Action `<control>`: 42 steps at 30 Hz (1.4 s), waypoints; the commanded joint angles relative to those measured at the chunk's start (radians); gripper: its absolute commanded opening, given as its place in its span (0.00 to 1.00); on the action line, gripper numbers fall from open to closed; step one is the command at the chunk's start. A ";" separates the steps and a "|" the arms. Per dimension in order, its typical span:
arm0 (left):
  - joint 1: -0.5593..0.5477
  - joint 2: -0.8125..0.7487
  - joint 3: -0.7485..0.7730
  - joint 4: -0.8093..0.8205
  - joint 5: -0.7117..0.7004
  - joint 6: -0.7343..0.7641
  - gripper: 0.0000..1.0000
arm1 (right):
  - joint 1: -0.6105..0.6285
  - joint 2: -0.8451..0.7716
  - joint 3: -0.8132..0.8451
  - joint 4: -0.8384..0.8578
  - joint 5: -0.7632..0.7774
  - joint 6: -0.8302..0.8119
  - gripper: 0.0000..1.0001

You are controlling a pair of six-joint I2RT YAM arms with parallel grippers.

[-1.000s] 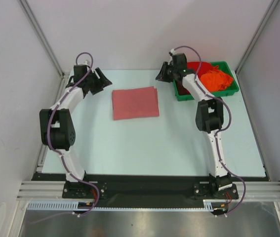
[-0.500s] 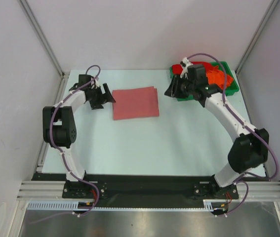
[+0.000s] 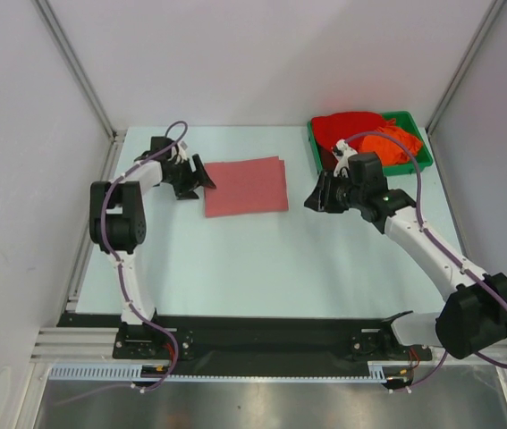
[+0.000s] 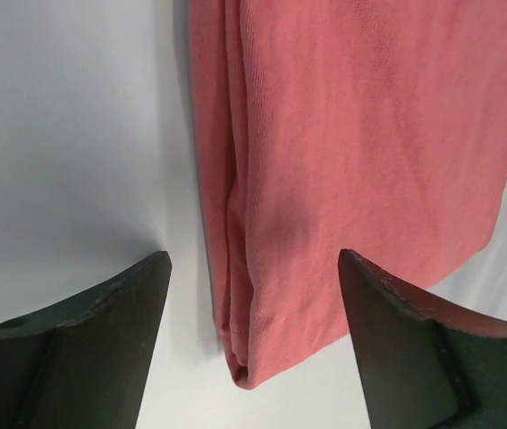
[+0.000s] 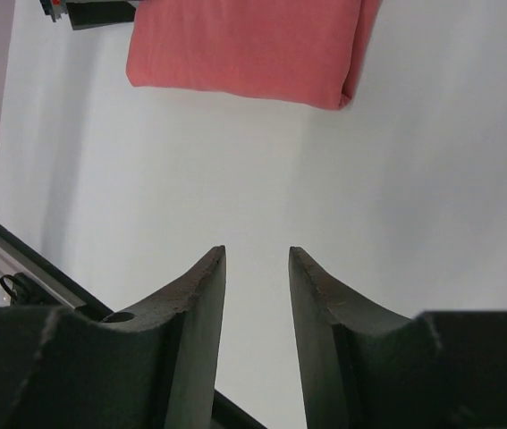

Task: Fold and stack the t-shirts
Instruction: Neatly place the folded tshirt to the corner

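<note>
The salmon t-shirt [image 3: 245, 186] lies folded into a flat rectangle at the back middle of the table. My left gripper [image 3: 202, 175] is open at its left edge. In the left wrist view the shirt's folded corner [image 4: 360, 134] sits between the wide-apart fingers of the left gripper [image 4: 253, 259], untouched. My right gripper [image 3: 313, 196] hovers right of the shirt, empty, its jaws a narrow gap apart [image 5: 257, 252]. The shirt [image 5: 244, 45] shows far ahead of it. The bright red t-shirt [image 3: 347, 125] and the orange t-shirt [image 3: 389, 143] lie crumpled in the tray.
The green plastic tray [image 3: 420, 161] stands at the back right corner. White walls close in the back and both sides. The black base rail runs along the near edge.
My right arm has drawn back from the tray toward the near side, now right of the salmon shirt. My left gripper has moved right to the shirt's left edge.
</note>
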 commanded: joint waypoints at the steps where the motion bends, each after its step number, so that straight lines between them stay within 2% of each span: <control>1: -0.024 0.033 0.030 -0.020 -0.024 -0.013 0.80 | -0.016 -0.019 -0.017 0.064 -0.034 -0.016 0.40; 11: -0.072 0.068 0.013 0.014 -0.098 -0.080 0.63 | -0.037 -0.015 -0.045 0.102 -0.073 -0.021 0.39; 14: -0.074 0.062 -0.019 0.074 -0.114 -0.131 0.52 | -0.045 -0.015 -0.060 0.114 -0.086 -0.021 0.39; 17: -0.077 0.048 -0.045 0.133 -0.128 -0.156 0.32 | -0.050 -0.012 -0.074 0.123 -0.099 -0.019 0.39; 18: -0.077 0.045 -0.048 0.143 -0.139 -0.159 0.18 | -0.048 -0.013 -0.080 0.126 -0.103 -0.017 0.39; 21: -0.075 0.042 -0.025 0.141 -0.188 -0.124 0.00 | -0.047 -0.019 -0.100 0.140 -0.118 -0.001 0.39; 27: -0.044 0.067 0.134 0.040 -0.330 0.048 0.00 | 0.004 -0.033 -0.131 0.136 -0.112 0.006 0.38; 28: -0.040 0.076 0.201 0.023 -0.373 0.074 0.00 | 0.016 -0.032 -0.132 0.136 -0.110 0.009 0.38; 33: -0.008 0.154 0.353 0.008 -0.478 0.231 0.00 | 0.027 -0.032 -0.166 0.154 -0.123 0.016 0.39; 35: 0.012 0.204 0.481 -0.029 -0.495 0.266 0.00 | 0.027 -0.022 -0.181 0.157 -0.120 0.016 0.39; 37: 0.014 0.296 0.621 -0.066 -0.524 0.283 0.00 | 0.027 -0.009 -0.192 0.162 -0.118 0.016 0.38; 40: 0.080 0.404 0.781 -0.078 -0.516 0.269 0.00 | 0.027 0.016 -0.217 0.174 -0.109 0.022 0.38; 42: 0.115 0.439 0.835 -0.072 -0.507 0.242 0.00 | 0.029 0.036 -0.221 0.183 -0.110 0.025 0.38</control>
